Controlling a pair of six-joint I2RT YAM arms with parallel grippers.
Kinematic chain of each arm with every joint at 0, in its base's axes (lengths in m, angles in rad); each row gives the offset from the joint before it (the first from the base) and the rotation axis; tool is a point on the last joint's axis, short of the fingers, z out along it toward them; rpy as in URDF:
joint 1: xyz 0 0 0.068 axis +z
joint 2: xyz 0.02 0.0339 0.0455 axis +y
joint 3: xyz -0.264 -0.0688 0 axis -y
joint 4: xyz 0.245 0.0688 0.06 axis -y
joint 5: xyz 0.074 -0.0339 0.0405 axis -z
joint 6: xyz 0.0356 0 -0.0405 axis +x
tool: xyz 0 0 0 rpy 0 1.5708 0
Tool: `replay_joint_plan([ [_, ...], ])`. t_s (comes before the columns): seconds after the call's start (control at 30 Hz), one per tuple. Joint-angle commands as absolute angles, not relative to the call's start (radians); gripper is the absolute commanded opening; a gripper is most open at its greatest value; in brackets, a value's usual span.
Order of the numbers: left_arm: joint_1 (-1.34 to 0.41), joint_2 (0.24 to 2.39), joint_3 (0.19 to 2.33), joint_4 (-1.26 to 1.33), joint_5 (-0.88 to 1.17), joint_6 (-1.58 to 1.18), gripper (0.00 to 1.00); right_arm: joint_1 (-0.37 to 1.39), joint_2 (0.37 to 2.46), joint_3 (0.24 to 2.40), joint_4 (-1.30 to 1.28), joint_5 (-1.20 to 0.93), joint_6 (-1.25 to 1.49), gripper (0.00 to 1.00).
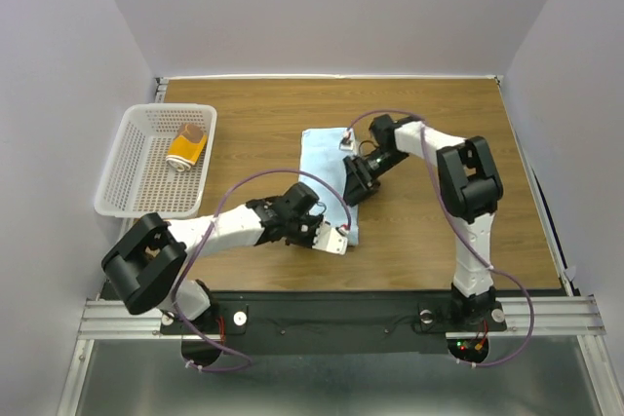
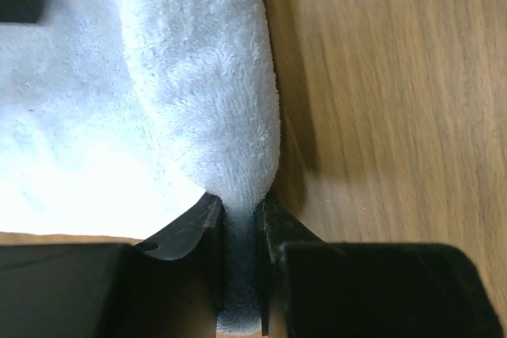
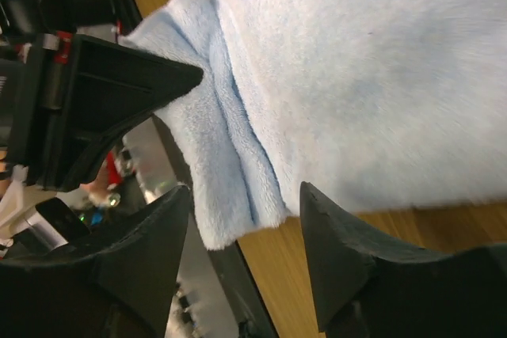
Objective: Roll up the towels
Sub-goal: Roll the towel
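well, the light blue towel (image 1: 320, 158) lies spread flat near the middle of the wooden table (image 1: 458, 114), its long sides running from far to near. the left arm (image 1: 234, 226) reaches in from the near left, and its tip sits at the towel's near left corner. in the left wrist view the left fingers (image 2: 198, 231) are pressed in on a raised fold of the blue cloth (image 2: 158, 77), pinching it; the pile bunches up into a ridge just above the grip, and bare wood shows to the right of it.

the right arm (image 1: 468, 177) bends in from the right, with its tip over the towel's right edge, a little farther away than the left one. in the right wrist view the right fingers (image 3: 150, 251) stand spread apart. a folded edge of the towel (image 3: 356, 77) hangs between them, and neither tip presses on the cloth. the black left wrist shows beside that edge in the same view.

off at the left edge of the table stands the white basket (image 1: 115, 168). the mustard-yellow towel (image 1: 187, 148) rests inside it as a short roll, toward the far right part of the basket, well apart from both arms.
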State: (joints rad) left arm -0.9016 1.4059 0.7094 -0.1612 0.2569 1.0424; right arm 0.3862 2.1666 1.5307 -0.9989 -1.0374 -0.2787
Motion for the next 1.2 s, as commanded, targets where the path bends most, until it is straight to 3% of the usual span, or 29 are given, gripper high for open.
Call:
replay_joint_plan([
  [0.0,-0.835,1.489,0.825,-0.385,0.448,1.000,0.00,0.308,1.991,1.585,-0.970,-0.948,-0.284,0.66],
  [0.03,-0.807,1.503,0.866,-0.403,0.469,0.999,0.00,0.298,1.944,1.580,-0.966,-0.936,-0.287,0.78],
  [0.33,-0.727,1.770,1.106,-0.690,0.686,1.014,0.01,0.258,1.622,1.424,-0.881,-0.802,-0.321,0.85],
  [0.63,-0.603,2.060,1.373,-0.974,0.814,1.083,0.04,0.297,1.404,1.256,-0.812,-0.749,-0.402,0.80],
  [0.9,-0.545,2.233,1.572,-1.100,0.828,1.109,0.06,0.575,1.350,1.132,-0.622,-0.416,-0.423,0.80],
  [1.17,-0.540,2.296,1.631,-1.115,0.816,1.092,0.07,0.782,1.468,1.074,-0.431,-0.193,-0.492,0.83],
])
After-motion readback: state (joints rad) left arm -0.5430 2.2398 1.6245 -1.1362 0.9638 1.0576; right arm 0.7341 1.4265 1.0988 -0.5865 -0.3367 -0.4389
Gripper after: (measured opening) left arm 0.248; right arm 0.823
